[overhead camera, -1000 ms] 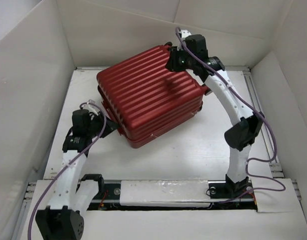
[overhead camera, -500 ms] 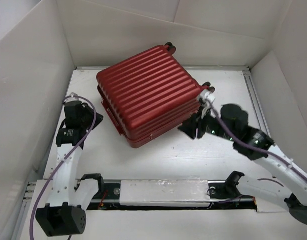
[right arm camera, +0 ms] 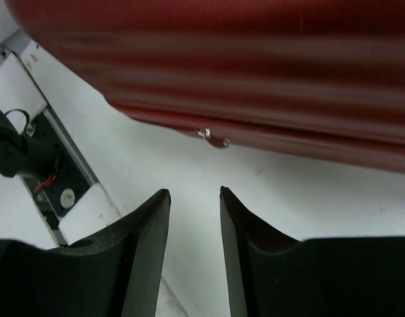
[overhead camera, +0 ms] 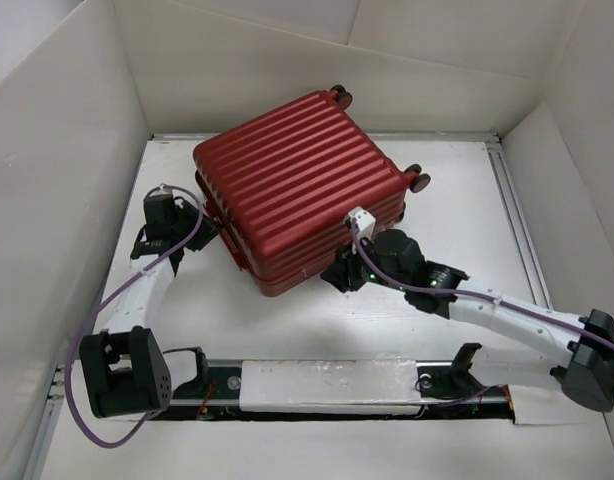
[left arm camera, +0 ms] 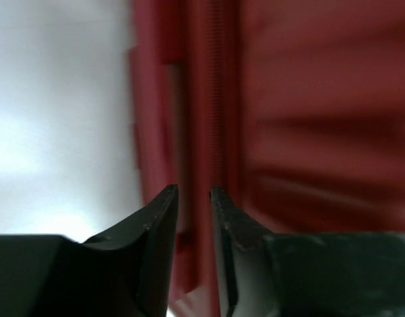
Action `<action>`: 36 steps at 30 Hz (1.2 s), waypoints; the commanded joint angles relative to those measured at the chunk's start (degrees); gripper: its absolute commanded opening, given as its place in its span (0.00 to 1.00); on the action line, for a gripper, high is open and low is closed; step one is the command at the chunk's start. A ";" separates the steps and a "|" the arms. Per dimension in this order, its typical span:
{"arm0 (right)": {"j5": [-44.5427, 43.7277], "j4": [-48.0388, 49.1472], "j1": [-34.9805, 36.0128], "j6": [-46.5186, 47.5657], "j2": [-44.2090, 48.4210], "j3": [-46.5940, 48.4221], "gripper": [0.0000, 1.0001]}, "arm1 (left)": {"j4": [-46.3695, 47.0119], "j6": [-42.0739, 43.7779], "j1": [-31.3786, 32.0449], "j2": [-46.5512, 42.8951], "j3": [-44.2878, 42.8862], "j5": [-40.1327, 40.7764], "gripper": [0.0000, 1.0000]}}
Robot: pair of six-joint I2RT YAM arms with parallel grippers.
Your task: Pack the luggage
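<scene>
On the white table (overhead camera: 457,200), the red luggage (overhead camera: 297,190) lies closed, contents hidden.

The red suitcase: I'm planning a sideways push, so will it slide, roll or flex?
Lying flat on its broad face, the suitcase probably slides rather than tips. Its wheels stick out sideways, so rolling seems unlikely. The ribbed hard shell likely stays stiff.

One suitcase (overhead camera: 297,190). Two wheels (overhead camera: 419,180) show on it, both beyond the right gripper (overhead camera: 339,275) and well away from the left gripper (overhead camera: 202,232). Two arms (overhead camera: 507,315), two grippers, two fingers (right arm camera: 143,244) on each. One zip pull (right arm camera: 214,138), just ahead of the right gripper.
</scene>
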State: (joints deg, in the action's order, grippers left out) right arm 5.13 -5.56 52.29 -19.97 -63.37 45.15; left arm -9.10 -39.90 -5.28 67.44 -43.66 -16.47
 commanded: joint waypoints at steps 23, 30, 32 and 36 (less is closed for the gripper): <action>-10.83 23.24 8.88 -6.66 -3.43 -8.66 0.52 | 2.25 4.39 -0.25 8.61 1.21 0.47 0.02; -15.67 14.71 9.41 -8.51 9.22 -12.45 0.54 | -0.73 6.24 -0.26 1.03 0.34 2.49 0.14; -16.37 11.46 9.41 -8.51 12.04 -12.45 0.55 | -3.19 6.85 -0.26 4.09 -1.07 3.72 0.14; -16.90 6.01 9.41 -8.51 14.51 -11.31 0.56 | -5.75 7.47 -0.26 3.41 -1.08 9.33 0.20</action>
State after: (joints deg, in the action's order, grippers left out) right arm -9.54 5.61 61.21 -27.86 -50.00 32.86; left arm -11.25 -34.33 -5.37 71.90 -43.59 -12.67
